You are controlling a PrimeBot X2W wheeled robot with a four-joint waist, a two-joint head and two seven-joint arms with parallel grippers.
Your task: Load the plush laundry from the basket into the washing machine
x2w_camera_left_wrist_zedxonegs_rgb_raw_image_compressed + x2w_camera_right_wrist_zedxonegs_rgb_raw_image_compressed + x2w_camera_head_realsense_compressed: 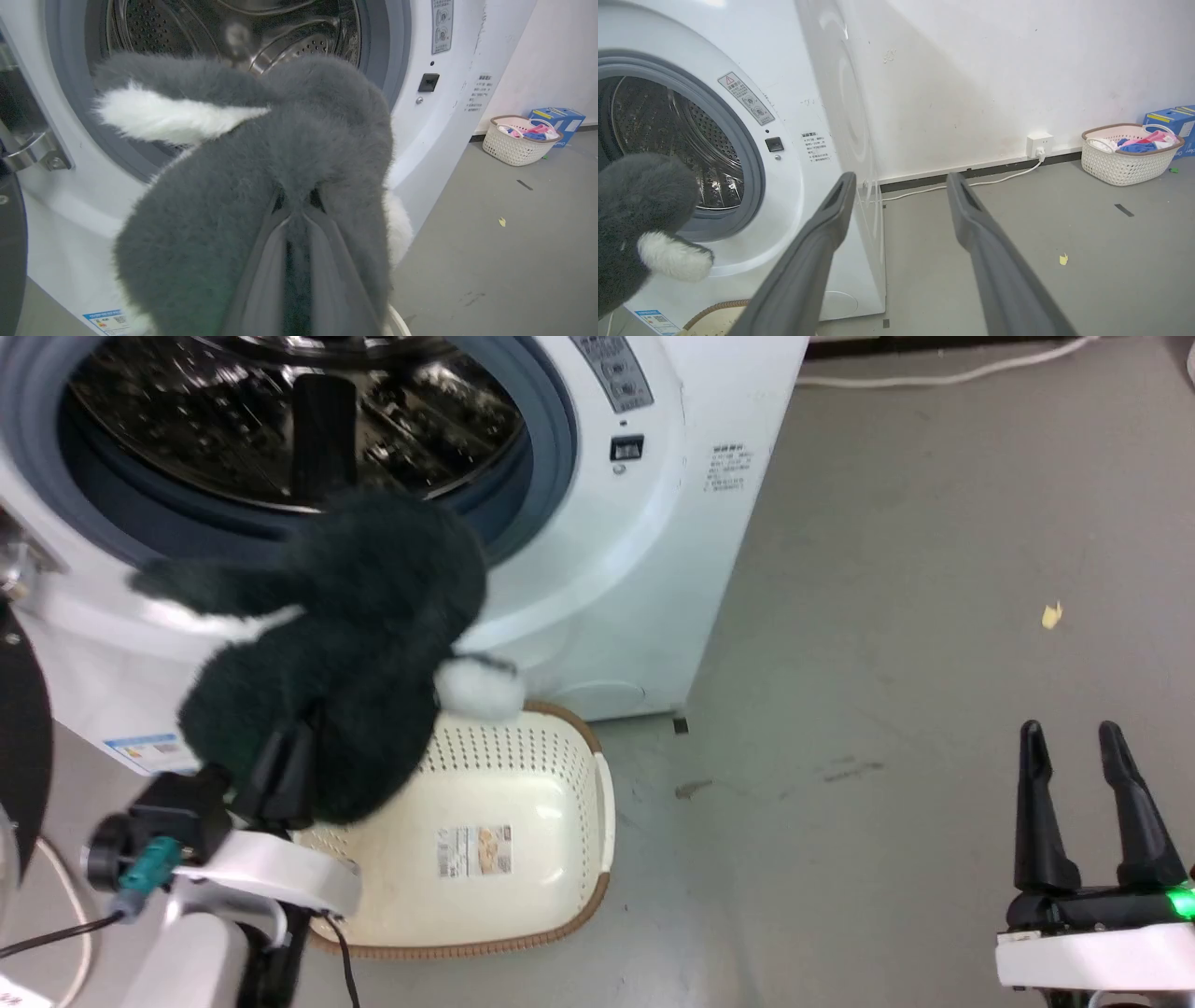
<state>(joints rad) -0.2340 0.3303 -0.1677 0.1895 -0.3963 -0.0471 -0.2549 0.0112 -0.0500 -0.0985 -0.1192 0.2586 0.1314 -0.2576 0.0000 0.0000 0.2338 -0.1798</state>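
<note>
Now, head view. The left gripper (pixel 297 739) has its fingers pinched shut into the fluffy black plush laundry with white patches (pixel 373 616) and holds it up off the floor. The plush hangs in front of the lower rim of the round grey gasket (pixel 553 448) of the white front-loading washing machine (pixel 653 569); one dark limb sticks out to the left, and a white tuft hangs at the lower right. The shiny perforated steel drum (pixel 233 420) lies open behind. The small cream perforated plastic basket with a brown woven-look rim (pixel 603 803) stands on the grey floor (pixel 887 644), just beside the washer's front foot, its label (pixel 476 851) bare. The right gripper (pixel 1069 733) hovers well apart, near the lower right corner, fingers wide with nothing between them. A yellow scrap (pixel 1052 614) lies on the floor.

Left wrist view. The two fingers (pixel 261 280) press together, tips buried in the fur. A white pointed patch (pixel 173 114) stands across the porthole. A second cream basket of coloured clothes (pixel 518 140) and a blue box (pixel 558 119) sit at the floor's far edge by the wall.

Right wrist view. Fingers (pixel 817 261) spread wide and empty. The plush is outside the drum, at the porthole's lower left. A white wall socket (pixel 1038 142) with a cable sits above the skirting.
</note>
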